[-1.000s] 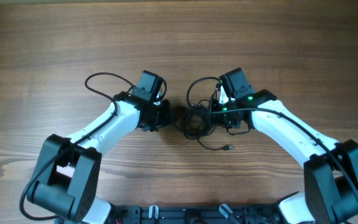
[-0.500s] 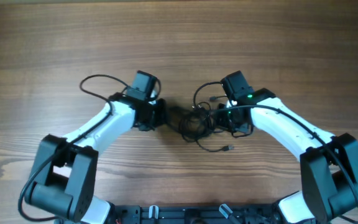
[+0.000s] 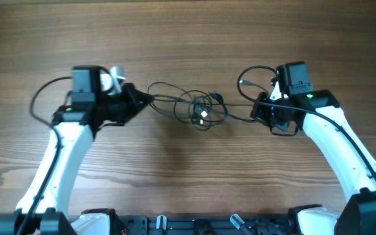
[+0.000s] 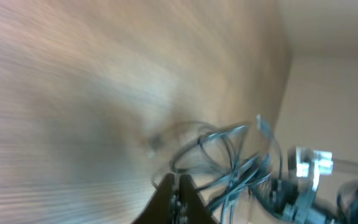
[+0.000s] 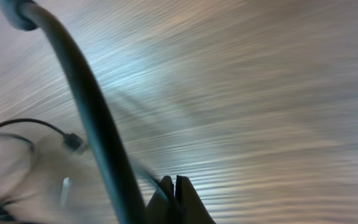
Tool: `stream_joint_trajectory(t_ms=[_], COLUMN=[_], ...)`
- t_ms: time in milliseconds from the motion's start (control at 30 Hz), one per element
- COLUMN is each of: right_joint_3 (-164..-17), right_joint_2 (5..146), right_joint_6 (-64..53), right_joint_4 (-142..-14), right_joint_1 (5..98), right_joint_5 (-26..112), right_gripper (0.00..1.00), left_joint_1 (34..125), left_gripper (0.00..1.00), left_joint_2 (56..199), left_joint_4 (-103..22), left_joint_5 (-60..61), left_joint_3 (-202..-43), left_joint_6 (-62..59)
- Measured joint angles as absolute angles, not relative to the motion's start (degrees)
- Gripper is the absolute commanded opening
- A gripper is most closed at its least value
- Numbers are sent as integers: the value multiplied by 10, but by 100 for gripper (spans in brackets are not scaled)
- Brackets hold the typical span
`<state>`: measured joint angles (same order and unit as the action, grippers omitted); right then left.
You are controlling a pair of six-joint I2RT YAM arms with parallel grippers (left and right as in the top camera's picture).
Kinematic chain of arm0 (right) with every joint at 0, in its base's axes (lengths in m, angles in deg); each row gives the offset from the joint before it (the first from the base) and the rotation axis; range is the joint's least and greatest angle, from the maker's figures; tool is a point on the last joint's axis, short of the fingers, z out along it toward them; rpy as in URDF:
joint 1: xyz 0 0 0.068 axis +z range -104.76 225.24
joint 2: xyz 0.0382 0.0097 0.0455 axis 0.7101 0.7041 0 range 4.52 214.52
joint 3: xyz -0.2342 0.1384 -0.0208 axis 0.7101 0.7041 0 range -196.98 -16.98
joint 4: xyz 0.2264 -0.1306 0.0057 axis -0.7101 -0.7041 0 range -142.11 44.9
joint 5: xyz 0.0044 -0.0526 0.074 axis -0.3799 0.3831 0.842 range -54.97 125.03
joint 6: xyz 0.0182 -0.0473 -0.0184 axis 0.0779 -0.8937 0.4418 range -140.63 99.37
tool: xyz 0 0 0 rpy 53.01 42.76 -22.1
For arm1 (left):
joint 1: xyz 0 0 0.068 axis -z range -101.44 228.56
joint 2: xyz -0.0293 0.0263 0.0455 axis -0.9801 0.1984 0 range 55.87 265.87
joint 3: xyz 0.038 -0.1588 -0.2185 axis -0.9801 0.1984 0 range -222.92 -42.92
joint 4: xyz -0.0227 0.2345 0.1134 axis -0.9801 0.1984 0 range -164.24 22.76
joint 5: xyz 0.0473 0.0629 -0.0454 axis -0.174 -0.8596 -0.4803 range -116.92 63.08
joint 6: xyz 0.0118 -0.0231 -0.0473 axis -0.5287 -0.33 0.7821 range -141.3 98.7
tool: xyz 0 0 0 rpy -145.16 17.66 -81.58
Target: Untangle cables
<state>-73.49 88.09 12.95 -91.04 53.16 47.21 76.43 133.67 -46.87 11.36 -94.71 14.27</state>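
Cables (image 3: pixel 201 109) stretched across tabletop (image 3: pixel 188 39) between two tools, loops knotted in bunch mid-span. Left tool (image 3: pixel 143 101) pinched closed on cables at left end. Right tool (image 3: pixel 258 112) pinched closed on cables at right end. Wrist views blurred; each shows tool closed tight, thin cord running out.

Open table (image 3: pixel 188 39) above and below the cables (image 3: pixel 204 112), strung across the middle, knot at centre.
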Motion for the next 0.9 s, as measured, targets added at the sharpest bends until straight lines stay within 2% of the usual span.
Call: stream_joint_trajectory(t_ms=[133,333,367,433,667,900], right_joint_3=[-733,-733,-733,-733,-730,-727], right_joint_2=[881,881,881,881,881,881], right_joint_6=[129,117,116,110,57,33], right_joint_4=[-921,-923,-923,-922,-848,-726], right_joint_1=[485,487,487,487,488,527], right_joint_5=[412,418,424,448,621,816], right_gripper=[4,4,4,4,4,4], left_joint_1=[683,690,694,710,816,924], left_gripper=[4,4,7,16,58,74], left_joint_2=[1324,1324,1324,1324,1341,1424], left_joint_4=[-483,-468,-464,-459,-474,-533], left_joint_5=[85,78,76,74,74,82], left_joint_3=[-947,-947,-947,-947,-947,-947], left_joint_6=[141,141,141,141,138,135])
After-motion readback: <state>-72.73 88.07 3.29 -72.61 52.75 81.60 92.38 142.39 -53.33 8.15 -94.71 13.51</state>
